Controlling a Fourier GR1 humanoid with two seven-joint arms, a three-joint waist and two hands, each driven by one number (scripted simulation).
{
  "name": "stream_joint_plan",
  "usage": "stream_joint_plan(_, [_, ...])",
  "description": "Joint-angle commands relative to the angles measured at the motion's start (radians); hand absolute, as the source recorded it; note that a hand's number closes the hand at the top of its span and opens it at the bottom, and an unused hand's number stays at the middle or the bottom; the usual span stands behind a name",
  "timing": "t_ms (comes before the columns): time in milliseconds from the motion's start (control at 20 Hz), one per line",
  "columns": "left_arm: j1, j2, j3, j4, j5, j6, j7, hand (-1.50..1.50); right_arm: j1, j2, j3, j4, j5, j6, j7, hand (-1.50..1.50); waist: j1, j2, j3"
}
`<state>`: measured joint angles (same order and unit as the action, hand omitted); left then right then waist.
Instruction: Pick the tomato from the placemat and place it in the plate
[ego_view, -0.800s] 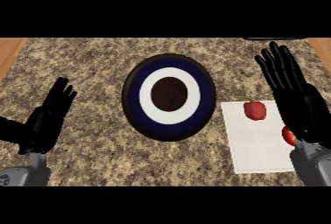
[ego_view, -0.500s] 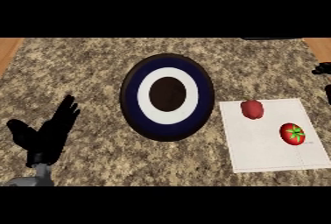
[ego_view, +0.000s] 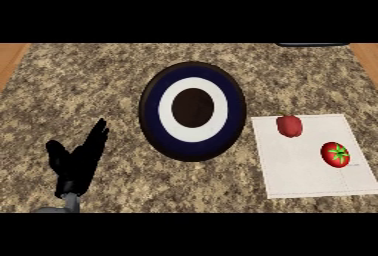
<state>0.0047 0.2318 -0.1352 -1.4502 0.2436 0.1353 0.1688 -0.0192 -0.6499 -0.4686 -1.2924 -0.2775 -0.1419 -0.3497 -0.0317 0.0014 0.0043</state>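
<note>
Only the left hand (ego_view: 77, 160) shows, fingers straight; tomato (ego_view: 336, 154) lies on the placemat (ego_view: 303, 170).

Plate (ego_view: 193, 111) sits mid-counter (ego_view: 88, 80). Mat (ego_view: 310, 170) lies just right of it, edges near, touching unclear. On mat: tomato (ego_view: 336, 154) at right, a second fruit (ego_view: 289, 125) behind and left of it. Left hand (ego_view: 76, 160) at lower left, well apart from plate.

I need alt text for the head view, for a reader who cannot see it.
A tomato and another small red item lie on a white placemat, right of a round plate with dark blue, white and brown rings, on a speckled counter. The left robot hand shows open at lower left; the right one is out of view.
</note>
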Motion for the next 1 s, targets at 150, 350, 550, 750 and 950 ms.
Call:
stream_joint_plan(150, [0.003,-0.052,-0.026,0.081,-0.028,-0.027,-0.023,0.00,0.106,-0.071,-0.097,0.074,0.004,0.128,-0.070,-1.50,0.025,-0.001,-0.004])
stream_joint_plan(350, [0.005,-0.015,-0.013,0.029,-0.010,-0.038,0.018,0.00,0.214,-0.178,0.038,-0.046,0.131,0.176,0.098,-1.50,0.022,-0.001,-0.007])
stream_joint_plan(550, [-0.005,-0.018,-0.010,0.049,-0.030,-0.020,0.023,0.00,0.237,-0.269,0.098,-0.111,0.183,0.254,0.216,-1.50,0.028,-0.001,-0.007])
stream_joint_plan(750, [0.032,-0.030,-0.012,0.027,-0.032,-0.022,0.011,0.00,0.271,-0.277,0.121,-0.244,0.220,0.261,0.358,-1.50,0.025,-0.003,-0.006])
stream_joint_plan(950, [0.027,-0.065,-0.053,0.014,-0.080,0.016,0.037,0.00,0.247,-0.227,0.225,-0.352,0.307,0.219,0.523,-1.50,0.031,-0.002,-0.005])
